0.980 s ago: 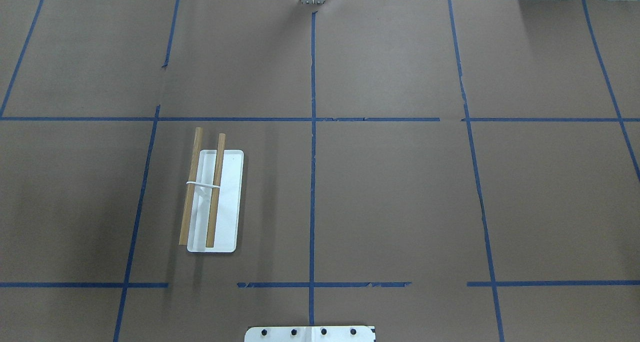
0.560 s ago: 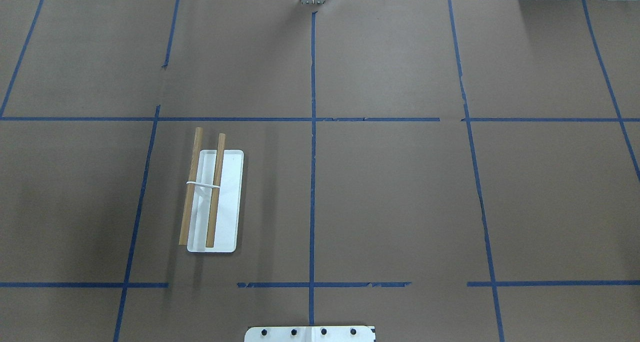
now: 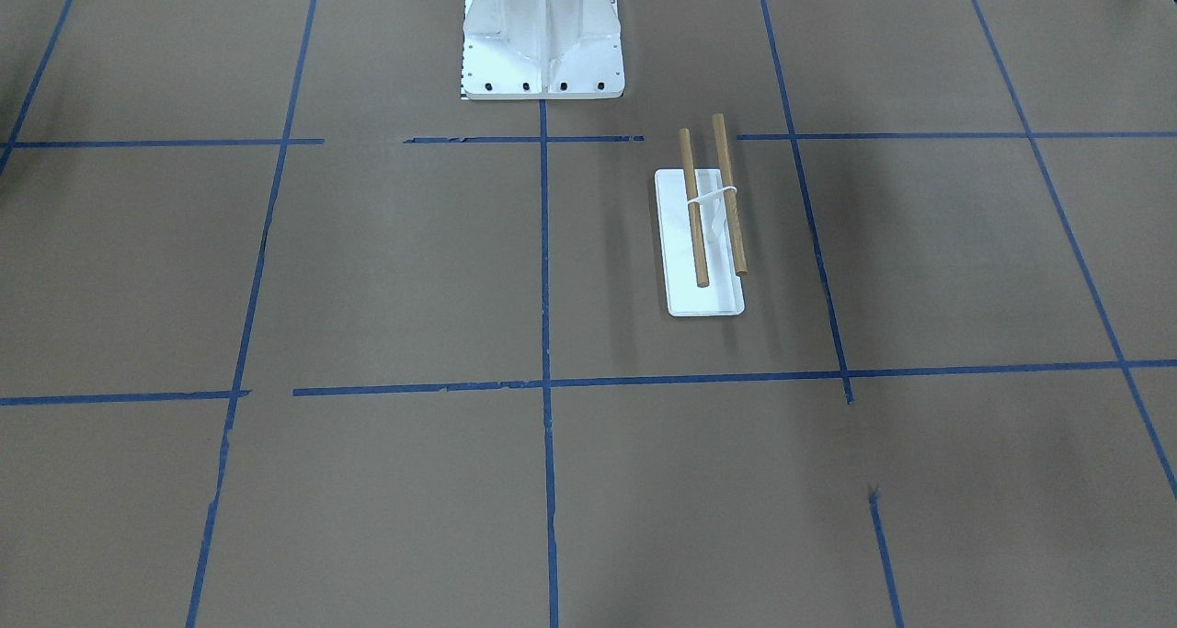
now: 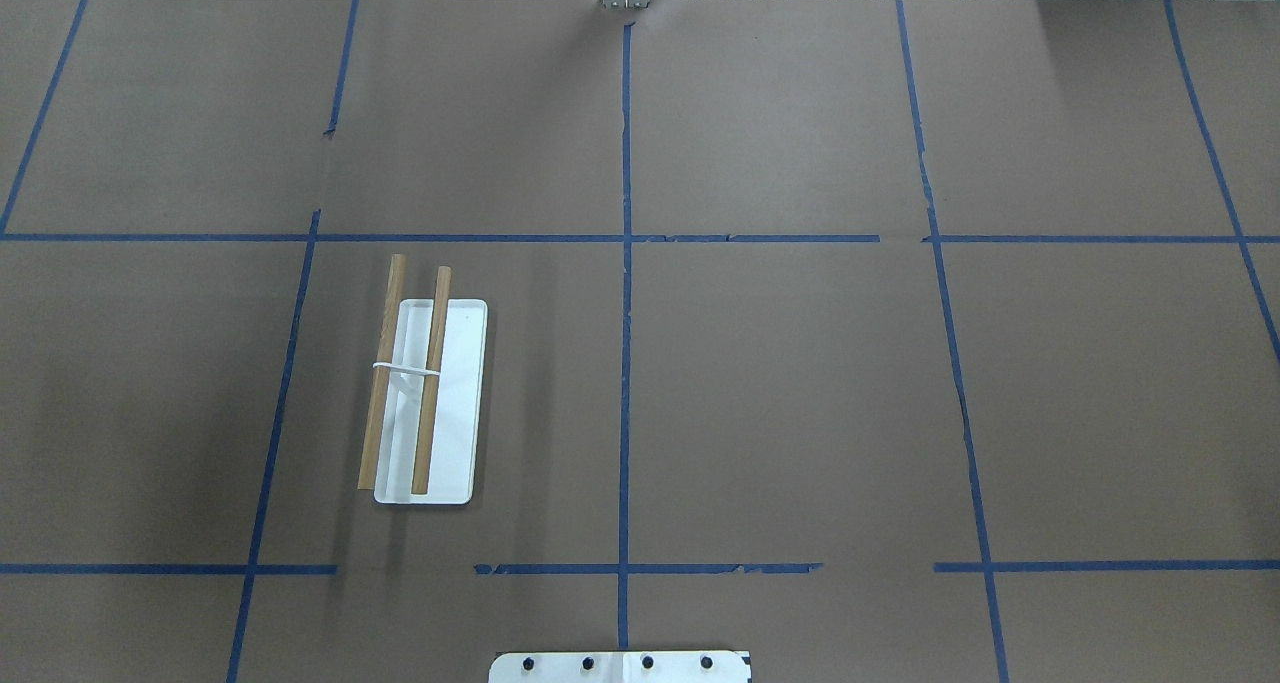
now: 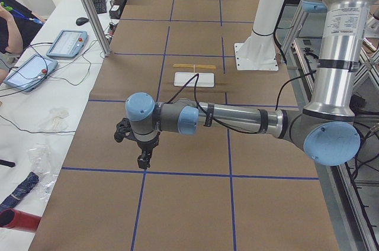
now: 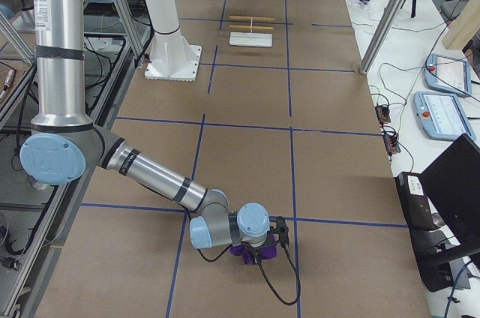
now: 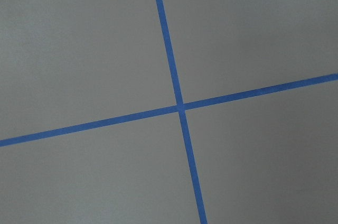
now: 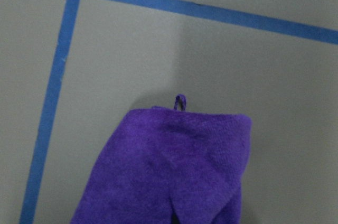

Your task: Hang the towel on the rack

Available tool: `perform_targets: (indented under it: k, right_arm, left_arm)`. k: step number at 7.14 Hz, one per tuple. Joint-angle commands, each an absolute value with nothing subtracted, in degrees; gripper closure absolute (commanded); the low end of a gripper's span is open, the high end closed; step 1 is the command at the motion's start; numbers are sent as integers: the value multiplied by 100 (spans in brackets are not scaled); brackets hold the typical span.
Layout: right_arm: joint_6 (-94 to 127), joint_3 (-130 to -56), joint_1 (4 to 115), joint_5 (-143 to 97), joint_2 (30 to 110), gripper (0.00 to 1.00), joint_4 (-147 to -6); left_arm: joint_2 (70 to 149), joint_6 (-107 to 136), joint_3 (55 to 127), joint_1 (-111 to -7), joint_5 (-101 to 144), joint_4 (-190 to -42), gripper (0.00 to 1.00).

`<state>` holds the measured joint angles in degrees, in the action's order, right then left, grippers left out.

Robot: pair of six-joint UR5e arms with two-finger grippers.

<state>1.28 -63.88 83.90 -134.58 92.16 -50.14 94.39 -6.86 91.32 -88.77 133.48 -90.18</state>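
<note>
The rack (image 4: 405, 373) stands on the table's left half: two light-brown dowels over a flat white base (image 4: 455, 413). It also shows in the front view (image 3: 713, 207), the left side view (image 5: 194, 67) and the right side view (image 6: 251, 23). The purple towel (image 8: 169, 171) fills the bottom of the right wrist view, its corner loop pointing up; no fingers show there. In the right side view my right gripper (image 6: 256, 252) is right at the towel (image 6: 244, 253), far from the rack; I cannot tell its state. My left gripper (image 5: 144, 159) hangs over bare table; I cannot tell its state.
The large white bolted pedestal (image 3: 541, 49) stands at the robot's edge of the table, near the rack. Blue tape lines cross the brown table cover (image 4: 800, 383). Metal posts (image 5: 89, 8) and operator tablets (image 6: 450, 70) are at the far side.
</note>
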Motion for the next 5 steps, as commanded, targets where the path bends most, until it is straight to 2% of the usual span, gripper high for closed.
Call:
perform_targets:
  k: [1, 2, 5]
  right_arm:
    - [149, -7097, 8568, -13989, 9246, 100, -4992]
    - [245, -7780, 8865, -14410, 9281, 100, -5097]
    - [2698, -8593, 8869, -15010, 8888, 100, -5001]
  left_arm:
    - [9448, -686, 9158, -8877, 13351, -9018, 0]
    - [9448, -686, 9280, -8877, 13351, -9026, 0]
    - [9527, -677, 9589, -8868, 13350, -9454, 0]
